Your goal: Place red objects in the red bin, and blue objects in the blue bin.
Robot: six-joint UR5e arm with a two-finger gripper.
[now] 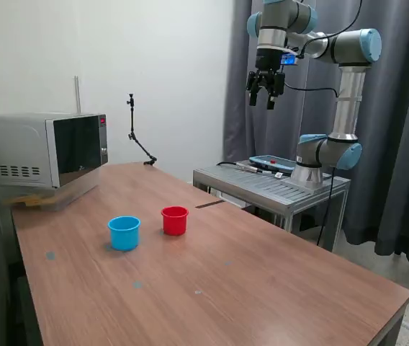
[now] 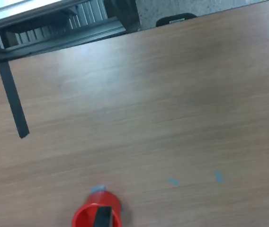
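Observation:
The red bin [image 1: 174, 220] is a small red cup standing near the middle of the wooden table [image 1: 262, 288]. The blue bin [image 1: 124, 232], a light blue cup, stands just to its side, toward the exterior view's left. My gripper [image 1: 264, 97] hangs high above the table's far edge, well away from both cups, with its fingers apart and nothing between them. The wrist view looks down on the table and catches the red bin [image 2: 85, 217] at the frame's edge. No other red objects or blue objects are in view, and the cups' insides are hidden.
A microwave [image 1: 42, 151] sits at the table's far corner on the exterior view's left. A metal cart [image 1: 273, 189] carrying the arm's base and a pendant [image 1: 271, 164] stands behind the table. A black tape strip [image 2: 12, 99] and small blue marks [image 2: 173, 181] lie on the wood.

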